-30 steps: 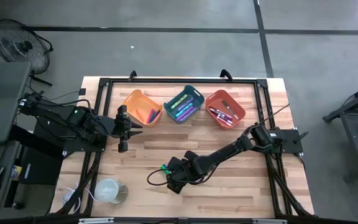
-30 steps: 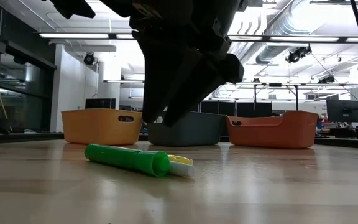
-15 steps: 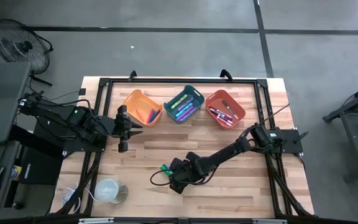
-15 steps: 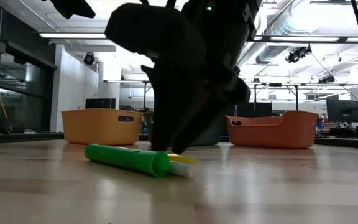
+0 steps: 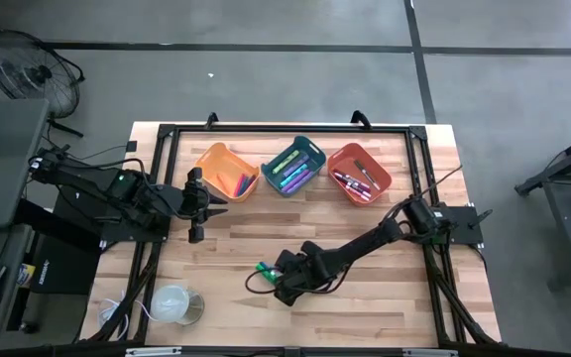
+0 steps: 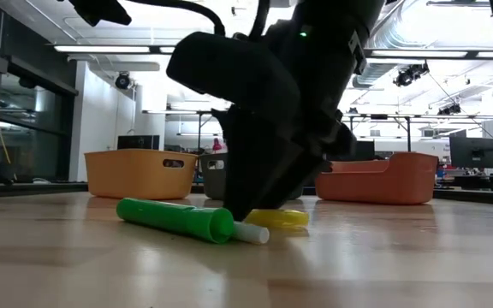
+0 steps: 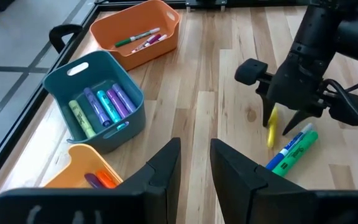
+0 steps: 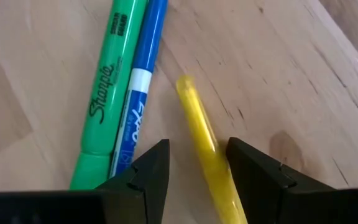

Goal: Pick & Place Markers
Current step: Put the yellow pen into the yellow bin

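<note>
The right gripper (image 8: 194, 168) is down at the table (image 5: 385, 297), its fingers (image 8: 138, 174) parted with the yellow marker (image 8: 207, 152) lying between them; whether they press on it cannot be told. Just beside the yellow marker lie a blue marker (image 8: 138, 93) and a green marker (image 8: 107, 87), side by side and touching. Well beyond the yellow marker stands a row of three bins, orange bin (image 5: 224, 171), teal bin (image 5: 293, 166) and red bin (image 5: 359, 173), each with markers inside. The left gripper (image 7: 194, 165) hovers near the orange bin, narrowly open and empty.
</note>
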